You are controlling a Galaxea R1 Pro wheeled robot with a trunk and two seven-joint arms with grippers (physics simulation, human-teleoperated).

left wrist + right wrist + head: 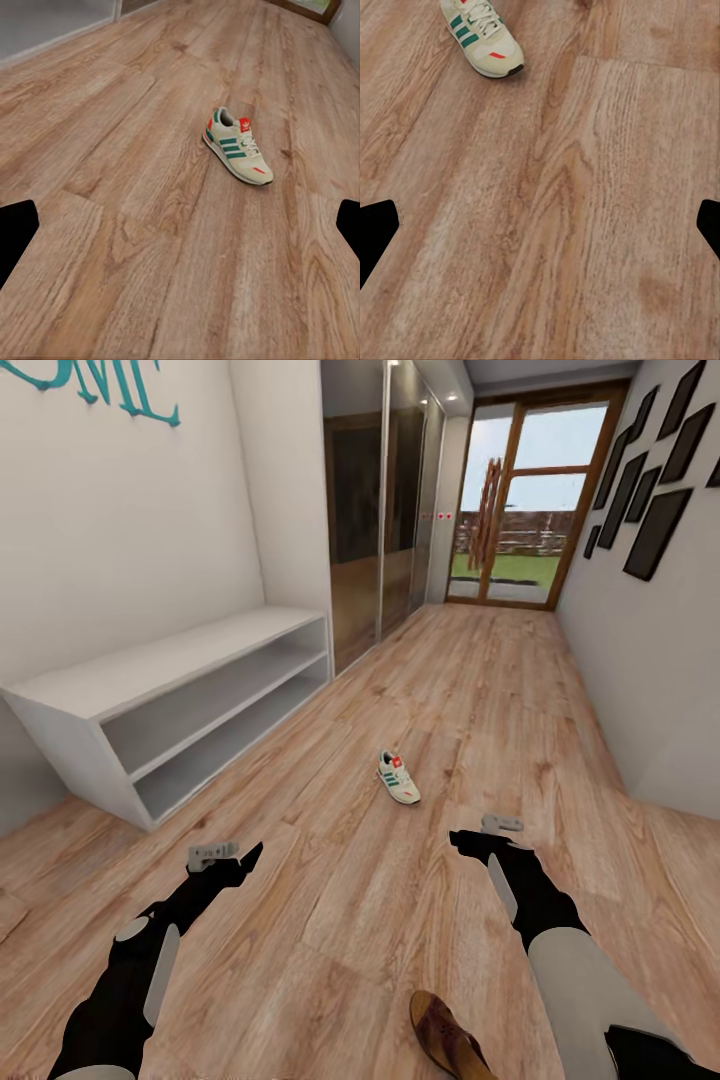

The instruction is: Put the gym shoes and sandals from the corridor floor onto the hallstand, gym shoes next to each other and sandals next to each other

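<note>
One gym shoe [399, 777] lies on its sole on the corridor floor [470, 690], mid-corridor, ahead of and between both arms. A brown sandal [447, 1038] lies on the floor at the near edge, by the right arm. Left gripper [222, 854] and right gripper [488, 830] hover over bare floor, jaws spread open, empty. A low white two-shelf bench [170, 700] stands against the left wall.

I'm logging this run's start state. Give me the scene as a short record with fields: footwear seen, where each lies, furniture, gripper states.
gym shoe: upright on the floor, mid-corridor, ahead between both arms
sandal: on the floor near the robot, cut off by the picture's edge
white bench: at left wall, two open shelves bare
left gripper: open, holding nothing
right gripper: open, holding nothing
</note>
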